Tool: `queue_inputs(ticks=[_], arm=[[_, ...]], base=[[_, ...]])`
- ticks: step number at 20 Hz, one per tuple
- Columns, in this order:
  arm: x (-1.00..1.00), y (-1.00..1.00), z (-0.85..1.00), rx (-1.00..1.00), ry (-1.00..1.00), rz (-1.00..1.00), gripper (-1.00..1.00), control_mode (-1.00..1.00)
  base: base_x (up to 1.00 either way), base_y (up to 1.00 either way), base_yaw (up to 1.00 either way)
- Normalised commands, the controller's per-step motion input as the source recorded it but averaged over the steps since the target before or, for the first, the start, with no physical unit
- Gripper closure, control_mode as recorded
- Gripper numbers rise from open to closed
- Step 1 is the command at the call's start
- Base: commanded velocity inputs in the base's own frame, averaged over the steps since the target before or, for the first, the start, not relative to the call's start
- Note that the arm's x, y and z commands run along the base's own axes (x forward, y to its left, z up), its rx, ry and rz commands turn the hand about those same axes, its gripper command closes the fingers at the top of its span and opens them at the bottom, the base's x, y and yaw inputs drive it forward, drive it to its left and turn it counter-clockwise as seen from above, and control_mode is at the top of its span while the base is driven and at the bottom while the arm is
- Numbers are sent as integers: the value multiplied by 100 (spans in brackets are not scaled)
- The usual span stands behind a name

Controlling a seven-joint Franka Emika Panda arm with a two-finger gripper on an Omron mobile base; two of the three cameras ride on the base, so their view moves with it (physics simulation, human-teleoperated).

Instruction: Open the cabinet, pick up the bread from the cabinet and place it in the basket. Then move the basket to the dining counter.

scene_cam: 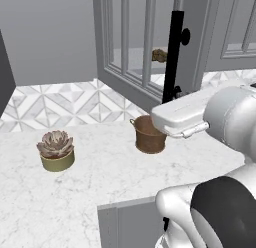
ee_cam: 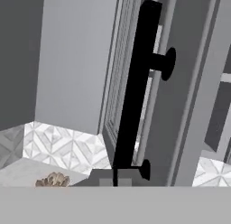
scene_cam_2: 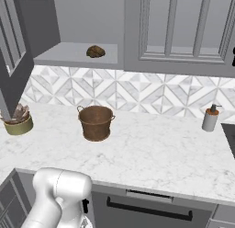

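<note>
The cabinet point(scene_cam: 135, 67) door is standing swung out over the surface point(scene_cam: 90, 167), which is why the left base view is looking through its glazed panes at the bread point(scene_cam: 159, 55) on the shelf behind, while the right base view is seeing the bread point(scene_cam_2: 95, 51) plainly, sitting alone toward the front of the open shelf. The pincer point(ee_cam: 115, 181) is clenched on the lower end of the black bar handle point(ee_cam: 135, 83); in the hand view its two dark tips are pressing in at the foot of the bar, just beside the lower round standoff. That grip is most likely there because the door is being drawn open by its handle, and the low hold probably suits the arm's reach from below. The basket point(scene_cam_2: 96, 122) is standing upright on the surface almost directly under the shelf, apparently empty, a handy spot for a short drop once the bread is lifted out. The succulent pot point(scene_cam: 56, 151) is sitting well apart to the left, and a soap dispenser point(scene_cam_2: 210, 118) is standing far to the right. In the left base view the arm's white forearm is covering the basket's right side and the foot of the handle, so the grasp itself is hidden there. How far the door is swung is hard to judge, and the dining counter's whereabouts cannot be told.
</note>
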Motion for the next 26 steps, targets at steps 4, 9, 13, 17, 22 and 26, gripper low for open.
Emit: queue_inputs(ticks=[4,9,13,17,22,26], arm=[[-67,-72,25,11,8,-12,100,-100],[10,-98,-38,65,12,18,100,-100],[0,-84,-15,89,-18,32,100,-100],[15,-9,-7,84,0,38,100,-100],[66,30,0,34,30,52,100,-100],[55,0,0,11,28,36,100,-100]], base=[[0,0,0],[0,0,0],[0,0,0],[0,0,0],[0,0,0],[0,0,0]])
